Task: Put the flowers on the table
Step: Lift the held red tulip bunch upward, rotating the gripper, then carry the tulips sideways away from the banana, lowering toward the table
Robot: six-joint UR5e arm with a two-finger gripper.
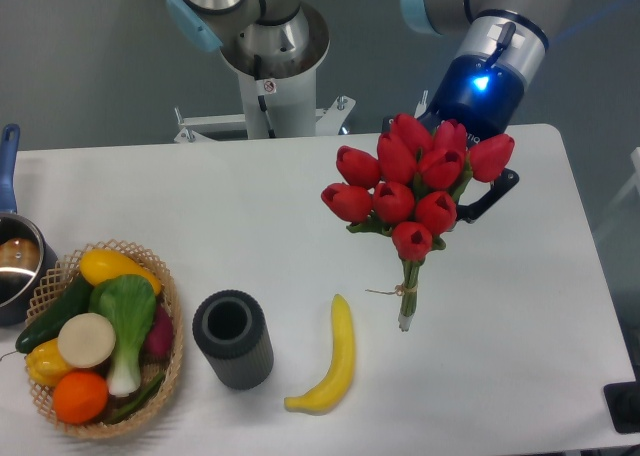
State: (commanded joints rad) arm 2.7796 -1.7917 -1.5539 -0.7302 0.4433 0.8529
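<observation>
The flowers (415, 181) are a bunch of red tulip buds on green stems tied with thin twine, in the right half of the view. The buds cluster right in front of my gripper (472, 198), which comes down from the blue-lit wrist above. Only one black finger (492, 198) shows, at the right of the buds; the other is hidden behind the bunch. The gripper looks shut on the flowers. The stems point down toward the white table (250, 206), and their cut end (404, 323) is at or above the surface; I cannot tell which.
A yellow banana (335, 361) lies left of the stem end. A dark grey cylinder (232, 338) stands beside it. A wicker basket (172, 311) of vegetables and fruit sits at the front left, with a pot (15, 261) at the left edge.
</observation>
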